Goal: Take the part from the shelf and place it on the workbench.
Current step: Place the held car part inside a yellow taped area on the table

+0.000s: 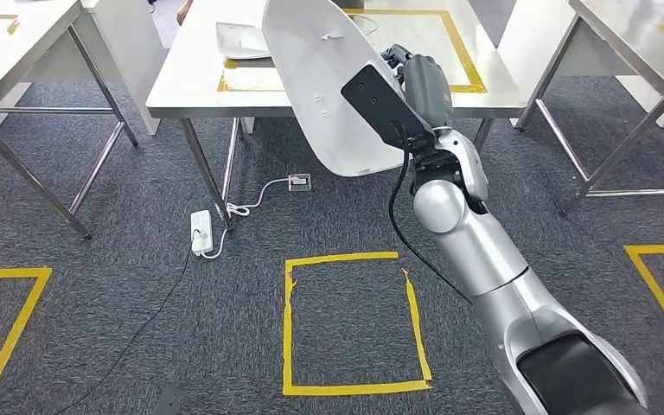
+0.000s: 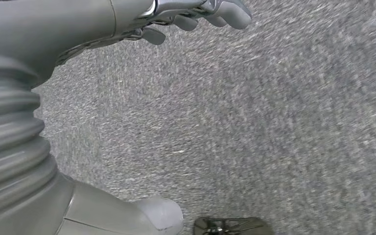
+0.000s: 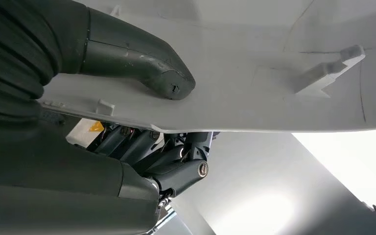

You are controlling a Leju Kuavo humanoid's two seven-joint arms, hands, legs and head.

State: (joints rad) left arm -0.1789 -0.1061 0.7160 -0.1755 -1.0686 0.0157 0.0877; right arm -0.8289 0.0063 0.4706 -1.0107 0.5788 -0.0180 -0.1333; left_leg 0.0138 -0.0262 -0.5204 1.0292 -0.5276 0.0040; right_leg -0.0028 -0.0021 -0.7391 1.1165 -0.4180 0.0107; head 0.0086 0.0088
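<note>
A large curved white plastic part (image 1: 324,82) is held up in front of the white workbench (image 1: 190,86), tilted, its top end over the bench's front edge. My right hand (image 1: 419,82) grips the part's right edge. In the right wrist view the thumb (image 3: 147,66) presses on one face of the white part (image 3: 254,83) and the dark fingers (image 3: 142,147) clamp the other face. My left hand (image 2: 196,14) hangs over grey carpet with its fingers apart and nothing in it.
On the workbench a yellow tape rectangle (image 1: 462,52) is marked, with another white part (image 1: 242,39) lying at its left. More metal-legged tables (image 1: 17,52) stand left and right (image 1: 640,52). A power strip (image 1: 201,231) and cables lie on the carpet, near a yellow tape square (image 1: 354,324).
</note>
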